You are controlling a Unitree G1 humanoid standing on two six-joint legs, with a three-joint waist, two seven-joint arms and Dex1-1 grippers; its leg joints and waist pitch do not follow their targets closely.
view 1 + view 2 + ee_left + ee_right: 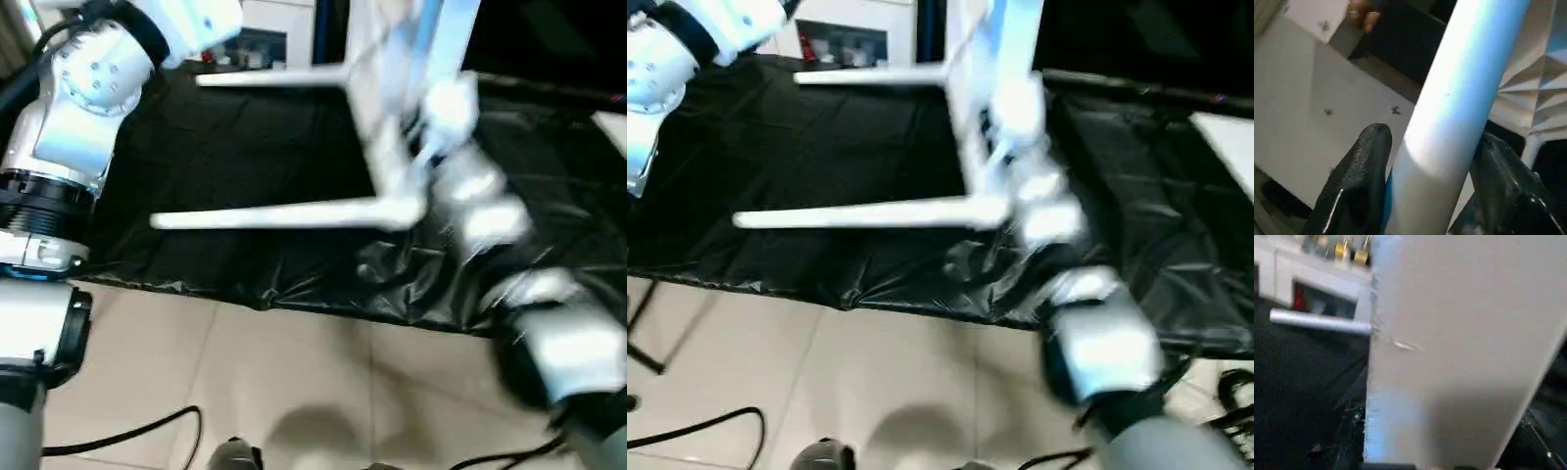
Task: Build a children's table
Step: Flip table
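Black plastic sheet [255, 147] covers the work surface across the mid band of the head views, crinkled along its near edge; pale tiled floor [294, 382] below it, w/ dark cables at the bottom edge. Tabletop [392, 108] stands on edge at upper centre, blurred by motion, top cut off by the frame; its ribbed underside [1542, 63] shows at the right of the left wrist view. Two legs are seated in it and stick out toward frame left over the sheet: lower leg [284, 215] at mid-height, upper leg [269, 78] near the top. A third leg [1459, 98] runs diagonally through the left wrist view; left gripper [1432, 161] pinches it, one black finger on each side, touching the tube. Right arm [509, 284] rises from lower right to the tabletop's lower corner; right gripper is mostly hidden behind the flat white panel [1459, 352] in its wrist view, its jaws nearly shut. Left arm [78, 108] at upper left, partly cut off. A person's hand [1364, 14] at top of the left wrist view, blurred. White cabinet [847, 39] behind, mostly hidden.
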